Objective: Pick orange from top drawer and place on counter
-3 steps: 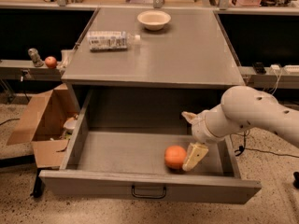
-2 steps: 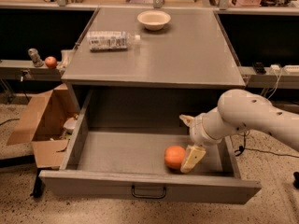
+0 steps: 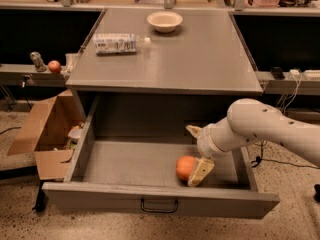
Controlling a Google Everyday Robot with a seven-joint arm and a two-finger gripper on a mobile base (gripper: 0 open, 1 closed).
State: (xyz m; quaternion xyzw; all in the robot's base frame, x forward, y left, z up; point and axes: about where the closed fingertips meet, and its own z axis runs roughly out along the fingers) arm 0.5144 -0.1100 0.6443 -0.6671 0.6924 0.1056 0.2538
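The robot's hand (image 3: pixel 192 155), spread wide, hangs inside the open drawer (image 3: pixel 100 198), one finger beside the orange (image 3: pixel 184 167) lying near the drawer's front right. A bowl (image 3: pixel 165 20) and bottle (image 3: pixel 117 43) sit on the tabletop (image 3: pixel 200 59).

One round bright orange fruit (image 3: pixel 184 167) lies in the one open grey top drawer (image 3: pixel 100 199). Beside it is one cream two-finger gripper (image 3: pixel 193 155), fingers spread, in the drawer's right half. The one flat grey counter (image 3: pixel 200 59) bears one pale shallow bowl (image 3: pixel 164 20) and one clear plastic bottle (image 3: pixel 117 43). At left — one small reddish fruit (image 3: pixel 54 66), one brown cardboard box (image 3: pixel 42 129).
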